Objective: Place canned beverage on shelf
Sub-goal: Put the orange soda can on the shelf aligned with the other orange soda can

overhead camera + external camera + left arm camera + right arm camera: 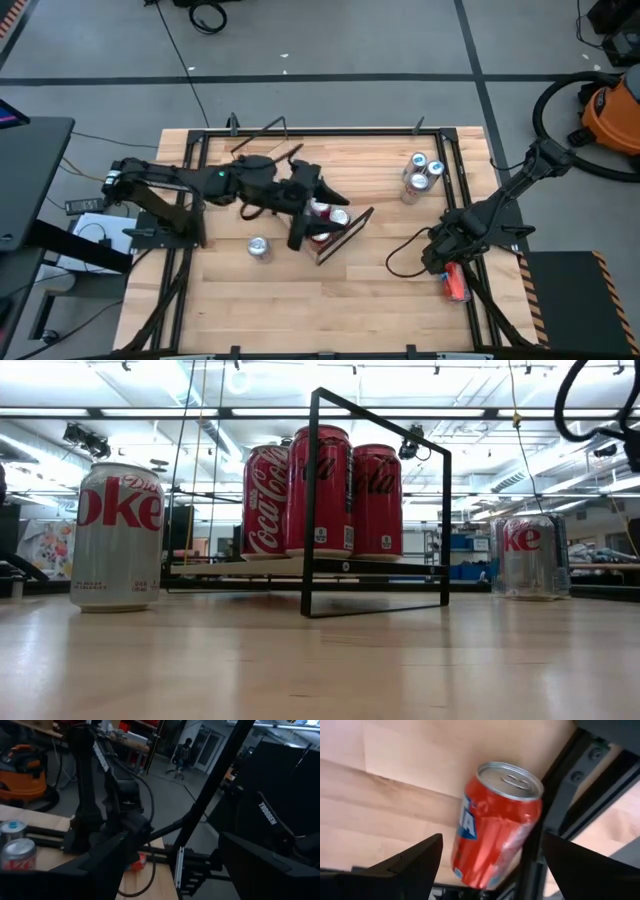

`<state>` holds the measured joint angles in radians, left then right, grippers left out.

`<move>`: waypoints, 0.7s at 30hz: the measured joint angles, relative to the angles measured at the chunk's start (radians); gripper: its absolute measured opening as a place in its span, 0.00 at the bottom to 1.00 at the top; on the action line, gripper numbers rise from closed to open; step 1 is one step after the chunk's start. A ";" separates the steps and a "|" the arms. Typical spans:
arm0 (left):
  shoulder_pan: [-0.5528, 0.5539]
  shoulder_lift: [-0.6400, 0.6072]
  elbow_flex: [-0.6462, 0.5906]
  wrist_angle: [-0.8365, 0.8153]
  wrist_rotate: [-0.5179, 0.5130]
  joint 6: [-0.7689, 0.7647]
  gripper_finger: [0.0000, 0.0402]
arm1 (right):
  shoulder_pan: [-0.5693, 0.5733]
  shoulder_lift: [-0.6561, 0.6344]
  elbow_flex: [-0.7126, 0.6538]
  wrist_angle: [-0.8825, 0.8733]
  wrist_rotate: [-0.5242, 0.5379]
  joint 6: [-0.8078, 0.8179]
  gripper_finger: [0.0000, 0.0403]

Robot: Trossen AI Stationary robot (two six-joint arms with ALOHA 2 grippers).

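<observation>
Orange can point(495, 825) lay tipped at worktop's right edge, right gripper point(447, 262) jaws open over it, ungripped | shelf point(310, 567) held three red cans point(320, 490) | left gripper point(300, 205) jaws open, empty | silver cans point(420, 172) remained unshelved

Surroundings of the work area, seen from above and across the room.
An orange shop vacuum point(612, 112) with a black hose point(548, 103) stands on the grey floor point(350, 40) beyond the desk point(300, 320); a black cable point(208, 16) lies coiled nearby, and what may be an office chair point(179, 756) sits far off.
</observation>
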<state>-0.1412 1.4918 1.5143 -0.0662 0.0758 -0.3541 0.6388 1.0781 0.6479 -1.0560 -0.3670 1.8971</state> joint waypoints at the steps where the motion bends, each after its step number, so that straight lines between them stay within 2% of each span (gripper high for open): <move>1: 0.004 -0.007 0.000 -0.004 0.001 0.003 0.78 | 0.000 0.017 0.000 0.015 0.005 0.005 0.87; 11: 0.068 -0.077 0.002 -0.096 0.000 0.051 0.78 | -0.002 0.144 0.000 0.157 0.036 0.004 0.87; 21: 0.064 -0.086 0.000 -0.225 0.000 0.055 0.78 | 0.006 0.210 -0.001 0.265 0.014 -0.004 0.87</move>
<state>-0.0769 1.4059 1.5143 -0.2914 0.0761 -0.2993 0.6448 1.2881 0.6470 -0.7911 -0.3531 1.8935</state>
